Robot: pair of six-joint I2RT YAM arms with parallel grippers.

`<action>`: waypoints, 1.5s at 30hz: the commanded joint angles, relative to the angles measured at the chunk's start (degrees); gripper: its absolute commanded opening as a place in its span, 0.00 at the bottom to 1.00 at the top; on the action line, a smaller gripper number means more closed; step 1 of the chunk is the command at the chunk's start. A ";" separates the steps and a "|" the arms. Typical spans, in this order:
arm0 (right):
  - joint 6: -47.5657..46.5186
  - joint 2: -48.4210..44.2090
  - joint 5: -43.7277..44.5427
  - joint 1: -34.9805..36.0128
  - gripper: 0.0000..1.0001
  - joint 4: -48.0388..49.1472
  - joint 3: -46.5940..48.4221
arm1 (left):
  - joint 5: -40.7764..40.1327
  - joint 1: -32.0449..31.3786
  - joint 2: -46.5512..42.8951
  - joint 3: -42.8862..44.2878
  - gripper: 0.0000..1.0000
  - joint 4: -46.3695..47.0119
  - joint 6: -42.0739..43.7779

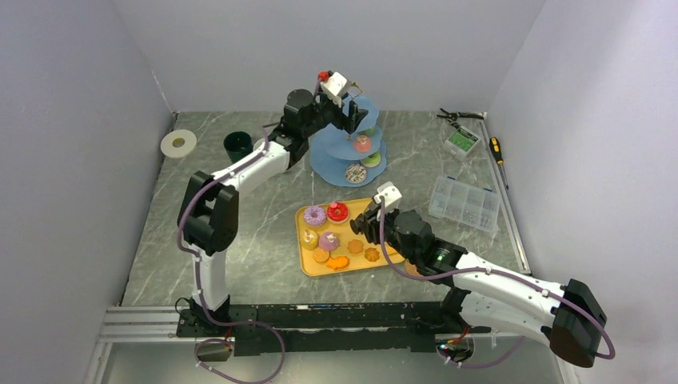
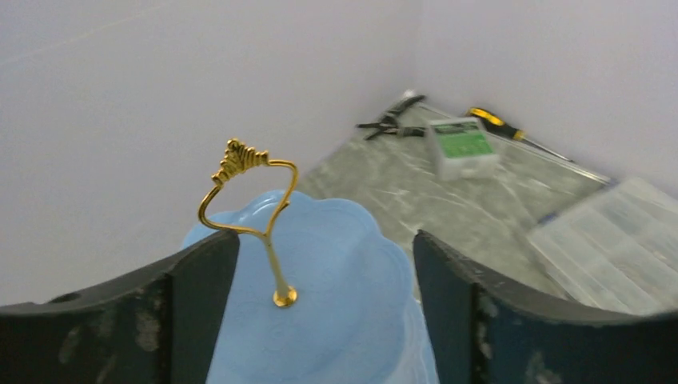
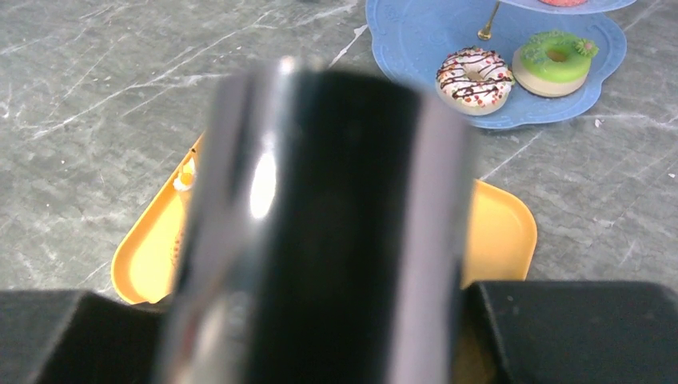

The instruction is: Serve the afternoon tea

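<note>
At the far middle of the desk (image 1: pixel 240 232), the light-blue 3-tier stand (image 2: pixel 344 264) is carrying doughnuts (image 3: pixel 474 80) on its lower tiers. The left claw (image 2: pixel 325 240) is hovering open and empty beside its gold handle (image 2: pixel 238 158), and a crooked approach risks tipping the stand. The right claw (image 1: pixel 366 225) is gripping black tongs (image 3: pixel 320 224) over the yellow tray (image 3: pixel 500 232).

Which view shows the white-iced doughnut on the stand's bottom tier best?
Right wrist: the white-iced doughnut is close, its drizzle and sprinkles clear. Top external shows it small. Left wrist misses it, showing the stand's top tier.
</note>
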 commanded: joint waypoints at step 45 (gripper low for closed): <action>1.78 -2.87 -2.47 -0.74 0.39 1.98 2.45 | 52.06 11.19 26.89 46.04 0.23 -9.94 -15.66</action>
